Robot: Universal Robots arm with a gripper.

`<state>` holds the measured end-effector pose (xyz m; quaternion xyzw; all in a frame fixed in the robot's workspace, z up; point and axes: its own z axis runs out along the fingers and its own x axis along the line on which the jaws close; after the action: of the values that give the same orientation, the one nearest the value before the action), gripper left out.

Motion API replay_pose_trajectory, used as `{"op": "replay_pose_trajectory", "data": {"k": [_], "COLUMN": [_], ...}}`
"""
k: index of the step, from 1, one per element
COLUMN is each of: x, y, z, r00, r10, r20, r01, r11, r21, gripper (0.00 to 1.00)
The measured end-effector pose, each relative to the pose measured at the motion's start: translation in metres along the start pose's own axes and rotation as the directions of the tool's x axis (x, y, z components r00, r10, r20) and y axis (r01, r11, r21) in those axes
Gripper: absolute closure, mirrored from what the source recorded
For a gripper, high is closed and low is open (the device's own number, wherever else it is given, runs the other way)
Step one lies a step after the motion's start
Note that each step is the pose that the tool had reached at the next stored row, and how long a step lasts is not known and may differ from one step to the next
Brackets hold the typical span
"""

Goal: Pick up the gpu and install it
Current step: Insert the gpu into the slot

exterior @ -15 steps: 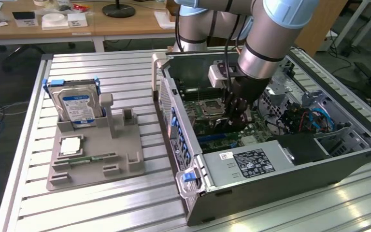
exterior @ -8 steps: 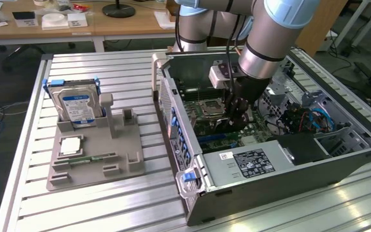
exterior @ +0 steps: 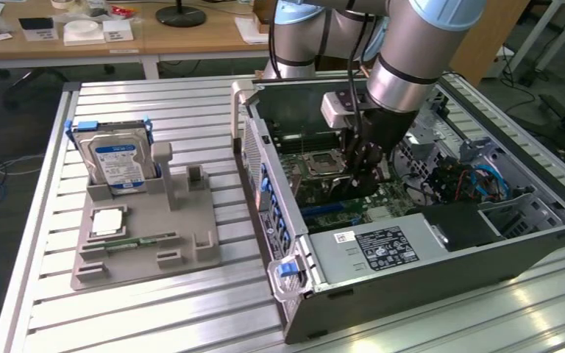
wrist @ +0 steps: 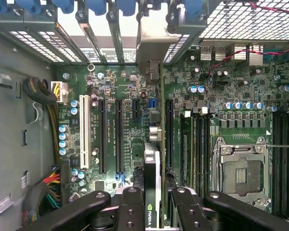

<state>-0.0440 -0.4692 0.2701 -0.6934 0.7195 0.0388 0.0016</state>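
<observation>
One robot arm reaches straight down into an open computer case lying on a slatted metal surface. The gripper has its fingers partly closed, pinching the gpu from both sides. The card stands edge-on over the green motherboard, beside long black expansion slots, with its bracket toward the case's rear wall. Farther back, a wooden desk.
</observation>
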Motion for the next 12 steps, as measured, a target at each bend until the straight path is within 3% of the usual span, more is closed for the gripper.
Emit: {"op": "replay_pose_trajectory", "data": {"k": [12], "x": [0.0000], "y": [0.0000], "z": [0.0000], "r00": [1.0000], "r10": [-0.001], "r20": [0.0000], "r01": [0.001], "r11": [1.0000], "r21": [0.0000], "gripper": [0.74]}}
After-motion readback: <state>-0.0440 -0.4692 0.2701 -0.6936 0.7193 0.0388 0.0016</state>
